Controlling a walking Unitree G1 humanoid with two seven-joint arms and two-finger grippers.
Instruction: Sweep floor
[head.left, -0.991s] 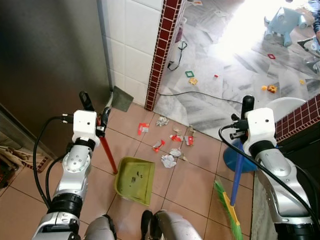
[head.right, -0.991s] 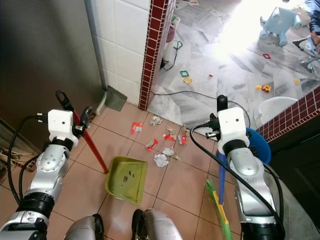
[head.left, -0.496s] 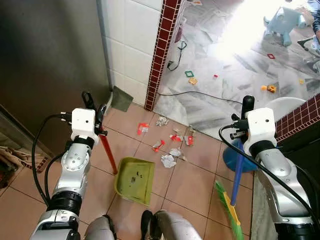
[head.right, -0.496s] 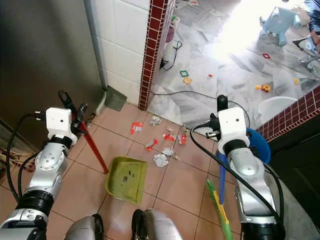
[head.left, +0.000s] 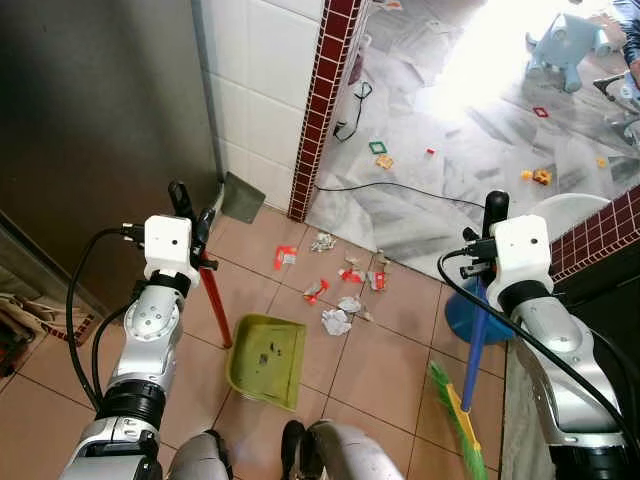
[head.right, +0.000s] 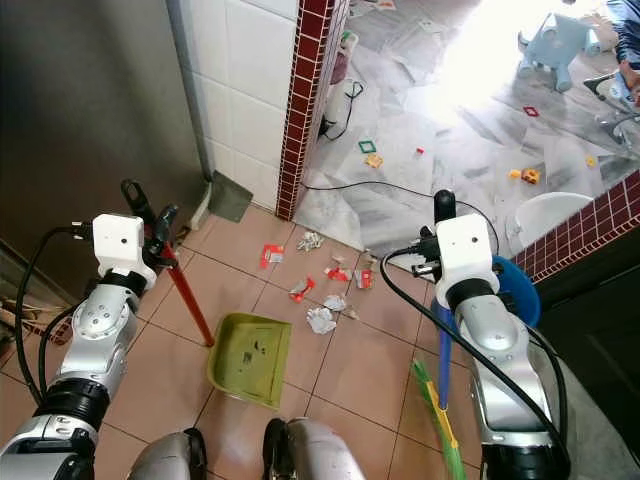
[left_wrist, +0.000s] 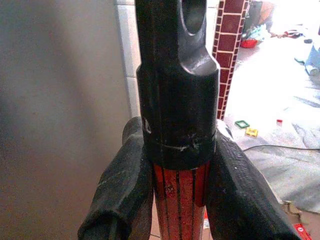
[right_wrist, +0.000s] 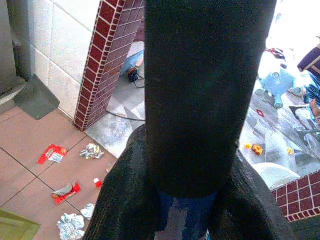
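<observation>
A green dustpan (head.left: 266, 360) lies flat on the terracotta tiles in front of my feet. Its long red handle (head.left: 214, 308) rises to my left gripper (head.left: 193, 212), which is shut on the handle's black top end (left_wrist: 177, 90). My right gripper (head.left: 493, 215) is shut on the black grip of a broom (right_wrist: 200, 100). The broom's blue shaft (head.left: 477, 345) runs down to green and yellow bristles (head.left: 456, 420) at my right. Red wrappers and crumpled paper scraps (head.left: 340, 298) are scattered just beyond the dustpan's mouth.
A dark metal door (head.left: 100, 120) and a white-tiled wall with a red brick edge (head.left: 320, 110) stand to the left. A blue basin (head.left: 460, 322) sits under my right arm. A black cable (head.left: 400, 186) and small toys (head.left: 381, 148) lie on the marble floor beyond.
My left gripper has shifted slightly with the red handle, and the dustpan has slid a little to the left. The right arm and the broom have not moved.
</observation>
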